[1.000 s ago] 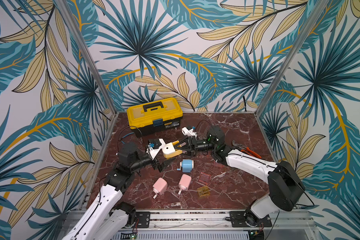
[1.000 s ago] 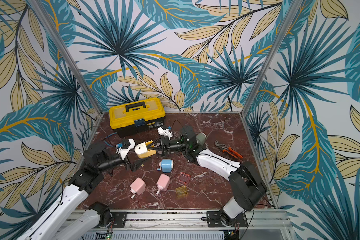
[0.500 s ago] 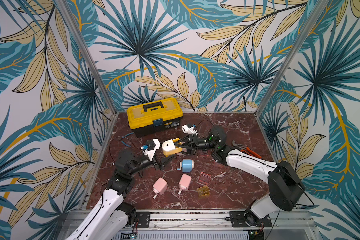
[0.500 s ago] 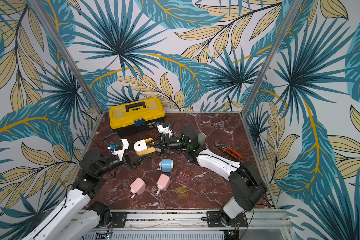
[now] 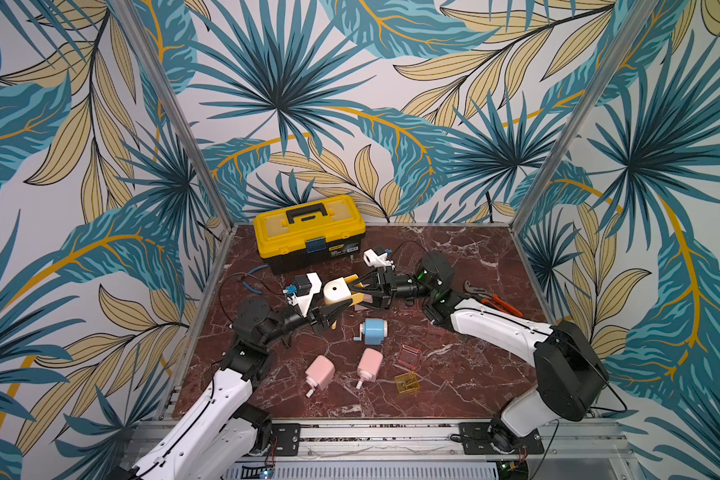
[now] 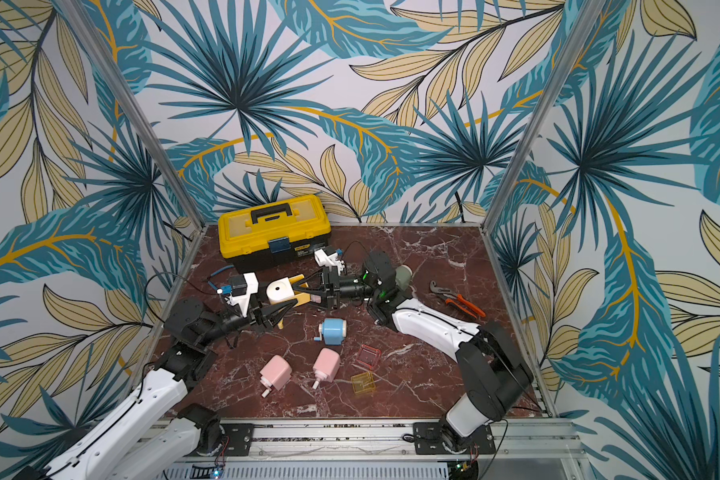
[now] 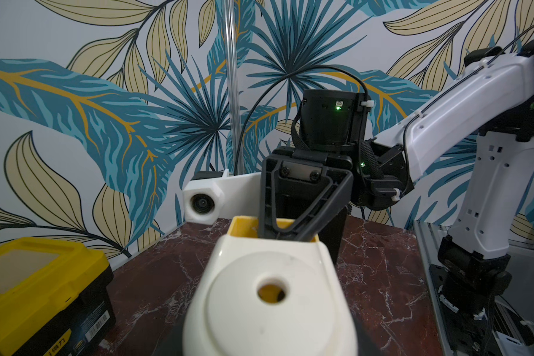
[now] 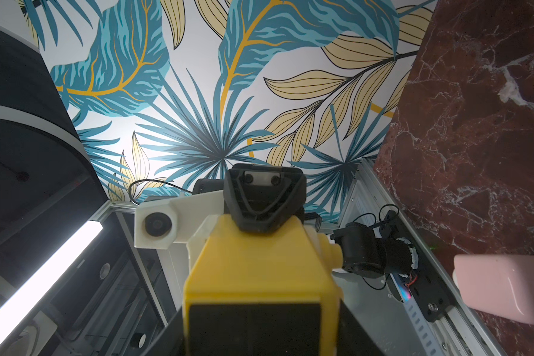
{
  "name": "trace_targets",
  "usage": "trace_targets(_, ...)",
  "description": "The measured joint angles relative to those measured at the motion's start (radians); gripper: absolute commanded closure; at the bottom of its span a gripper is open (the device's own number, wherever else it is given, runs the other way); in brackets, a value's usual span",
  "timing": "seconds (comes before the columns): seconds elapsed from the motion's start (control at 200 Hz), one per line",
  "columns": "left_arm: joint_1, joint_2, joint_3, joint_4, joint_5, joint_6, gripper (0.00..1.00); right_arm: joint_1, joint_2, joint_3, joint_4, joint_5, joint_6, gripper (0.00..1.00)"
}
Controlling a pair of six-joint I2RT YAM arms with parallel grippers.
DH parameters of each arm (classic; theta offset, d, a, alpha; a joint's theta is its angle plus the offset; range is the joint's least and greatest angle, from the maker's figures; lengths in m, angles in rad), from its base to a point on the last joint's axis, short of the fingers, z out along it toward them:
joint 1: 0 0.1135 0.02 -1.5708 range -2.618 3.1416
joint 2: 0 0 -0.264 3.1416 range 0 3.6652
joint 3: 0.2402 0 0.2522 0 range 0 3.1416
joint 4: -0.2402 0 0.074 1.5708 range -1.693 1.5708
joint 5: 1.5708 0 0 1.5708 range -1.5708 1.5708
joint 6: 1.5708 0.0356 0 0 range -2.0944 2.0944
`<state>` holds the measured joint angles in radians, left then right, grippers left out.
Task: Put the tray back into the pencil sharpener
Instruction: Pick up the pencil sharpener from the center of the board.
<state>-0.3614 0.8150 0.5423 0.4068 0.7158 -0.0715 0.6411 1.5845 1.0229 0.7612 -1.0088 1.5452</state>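
A white and yellow pencil sharpener [image 5: 336, 291] [image 6: 279, 291] hangs above the table between my two grippers. My right gripper [image 5: 353, 295] is shut on its yellow back end [image 8: 259, 268]. My left gripper [image 5: 337, 306] is shut on its white front, whose round hole [image 7: 272, 292] faces the left wrist camera. One right finger [image 7: 290, 200] lies over the yellow end. One left finger [image 8: 264, 200] lies over the body. A clear pink tray [image 5: 410, 356] and a clear yellow tray [image 5: 407, 382] lie loose on the table at the front right, apart from both grippers.
A yellow toolbox [image 5: 308, 232] stands at the back left. A blue sharpener [image 5: 373, 331] and two pink sharpeners [image 5: 321, 372] [image 5: 368, 365] lie in the middle front. Red-handled pliers [image 5: 495, 301] lie at the right. Patterned walls close in three sides.
My left gripper's jaws have closed from wide open onto the sharpener's white front, and its arm rose a little. The right gripper kept its hold on the yellow end.
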Motion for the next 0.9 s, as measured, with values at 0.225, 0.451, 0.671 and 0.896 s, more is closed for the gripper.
trace_targets(0.225,-0.001,0.000,-0.010,0.015,-0.011,0.003,0.68,0.000,0.002,0.000,-0.001,0.021,-0.014,0.30)
trace_targets(0.451,-0.005,0.008,-0.039,0.014,-0.042,0.015,0.71,-0.061,-0.116,-0.051,-0.177,0.154,-0.195,0.11)
trace_targets(0.671,-0.006,0.032,-0.064,0.007,-0.047,0.019,0.77,-0.178,-0.375,-0.053,-0.715,0.472,-0.500,0.18)
trace_targets(0.896,-0.052,0.114,-0.047,-0.026,-0.079,0.046,0.79,-0.183,-0.453,-0.006,-1.261,0.804,-0.716,0.21)
